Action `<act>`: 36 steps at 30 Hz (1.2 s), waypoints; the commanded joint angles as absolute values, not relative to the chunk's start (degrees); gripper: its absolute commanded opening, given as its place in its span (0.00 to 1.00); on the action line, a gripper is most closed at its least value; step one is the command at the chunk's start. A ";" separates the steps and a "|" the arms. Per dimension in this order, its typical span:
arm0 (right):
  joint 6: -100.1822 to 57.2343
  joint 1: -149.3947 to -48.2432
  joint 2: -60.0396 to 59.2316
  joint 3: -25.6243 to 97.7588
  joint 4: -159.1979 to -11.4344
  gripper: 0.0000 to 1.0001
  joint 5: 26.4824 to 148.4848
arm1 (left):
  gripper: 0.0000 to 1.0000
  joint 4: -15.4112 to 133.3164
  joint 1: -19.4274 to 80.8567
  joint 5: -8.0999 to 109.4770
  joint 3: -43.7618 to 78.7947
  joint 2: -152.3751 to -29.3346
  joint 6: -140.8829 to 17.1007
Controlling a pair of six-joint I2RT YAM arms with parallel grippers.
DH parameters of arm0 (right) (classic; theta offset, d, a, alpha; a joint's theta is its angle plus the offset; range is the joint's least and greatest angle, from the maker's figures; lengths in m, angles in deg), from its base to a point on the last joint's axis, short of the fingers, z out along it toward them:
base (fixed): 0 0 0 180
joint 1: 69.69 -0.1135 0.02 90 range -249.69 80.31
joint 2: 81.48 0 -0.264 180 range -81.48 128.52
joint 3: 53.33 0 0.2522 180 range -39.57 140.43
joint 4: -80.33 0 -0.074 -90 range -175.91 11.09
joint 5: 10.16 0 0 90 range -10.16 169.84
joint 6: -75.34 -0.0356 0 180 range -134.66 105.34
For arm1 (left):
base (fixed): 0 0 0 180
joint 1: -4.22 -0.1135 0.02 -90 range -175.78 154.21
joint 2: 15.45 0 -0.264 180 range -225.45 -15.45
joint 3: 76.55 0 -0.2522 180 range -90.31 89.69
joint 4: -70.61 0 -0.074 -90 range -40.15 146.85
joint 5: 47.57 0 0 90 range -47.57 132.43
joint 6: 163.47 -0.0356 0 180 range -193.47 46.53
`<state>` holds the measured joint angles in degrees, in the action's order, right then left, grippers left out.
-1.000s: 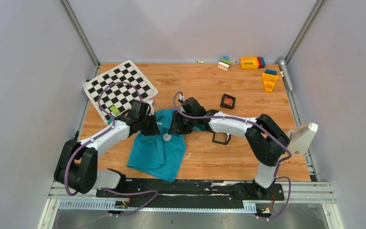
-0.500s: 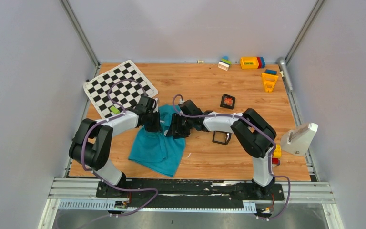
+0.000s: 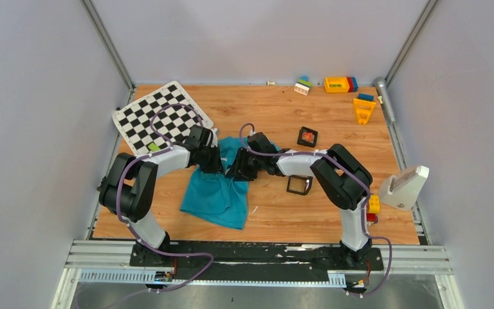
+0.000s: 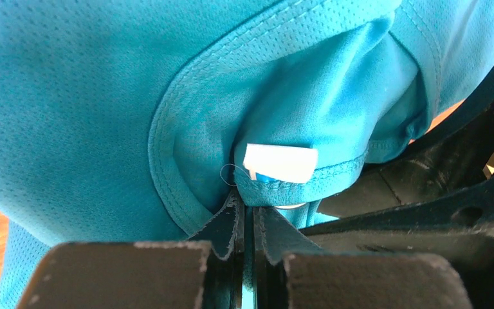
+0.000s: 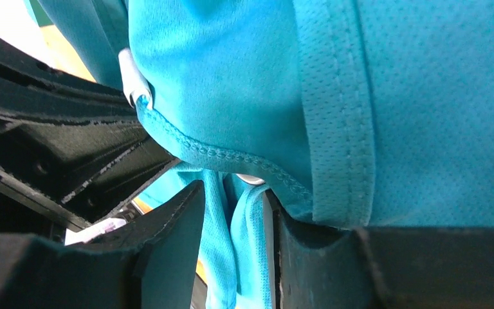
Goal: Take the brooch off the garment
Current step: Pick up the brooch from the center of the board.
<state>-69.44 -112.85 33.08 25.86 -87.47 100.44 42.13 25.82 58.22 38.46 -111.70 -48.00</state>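
Two grippers were at one bunch of cloth. The left gripper point(image 4: 246, 207) was clamped tight on the garment point(image 4: 90, 96). Its fingers pinched the stitched collar hem just under the small white label point(image 4: 280, 163). The right gripper point(image 5: 235, 193) had its fingers part-way apart, with folds of the same teal fabric hanging between them. They were not yet pinching the cloth. A pale rounded sliver point(image 4: 289, 206) showed just below the hem, beside the left fingertips. Too little of it was visible to say whether it was the brooch.

Seen from above, the two grippers faced each other, almost touching, with the collar end of the garment bunched between them. The rest of the garment spread toward the near edge of the table point(image 3: 276, 116), left of its middle.

The checkered mat point(image 3: 161, 119) lay at the far left corner, just beyond the left arm. One small black box point(image 3: 307, 136) with something red inside sat beyond the right arm. A second black box point(image 3: 298, 185) sat just on that arm's near side. Toy blocks point(image 3: 338, 84) lay along the far edge toward the far right corner. A white device point(image 3: 406, 185) stood at the right edge.
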 commanded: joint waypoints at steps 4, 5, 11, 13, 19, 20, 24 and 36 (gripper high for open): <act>-71.79 -110.52 30.73 23.17 -89.85 0.39 93.29 | 0.04 38.47 25.92 56.66 40.45 -116.57 -51.24; -72.05 -110.34 30.36 22.80 -90.24 0.38 92.81 | 0.04 38.39 25.92 56.70 40.29 -116.84 -51.35; -73.37 -109.07 30.26 22.16 -91.94 0.33 91.51 | 0.04 38.26 25.91 57.70 39.86 -117.82 -51.75; -73.85 -108.83 31.01 22.66 -92.59 0.32 92.34 | 0.04 38.34 25.93 58.06 39.82 -117.89 -51.88; -73.92 -108.72 32.69 23.97 -93.35 0.24 93.77 | 0.04 38.39 25.94 58.75 39.68 -118.36 -52.11; -73.92 -108.72 32.96 24.04 -93.57 0.24 94.09 | 0.04 38.46 25.97 58.85 39.68 -118.34 -52.16; -73.83 -108.72 33.90 24.79 -94.57 0.22 95.94 | 0.04 38.59 26.00 59.45 39.52 -118.72 -52.27; -71.92 -108.52 30.44 23.40 -94.69 0.00 95.83 | 0.04 38.65 26.01 57.50 40.36 -116.63 -52.16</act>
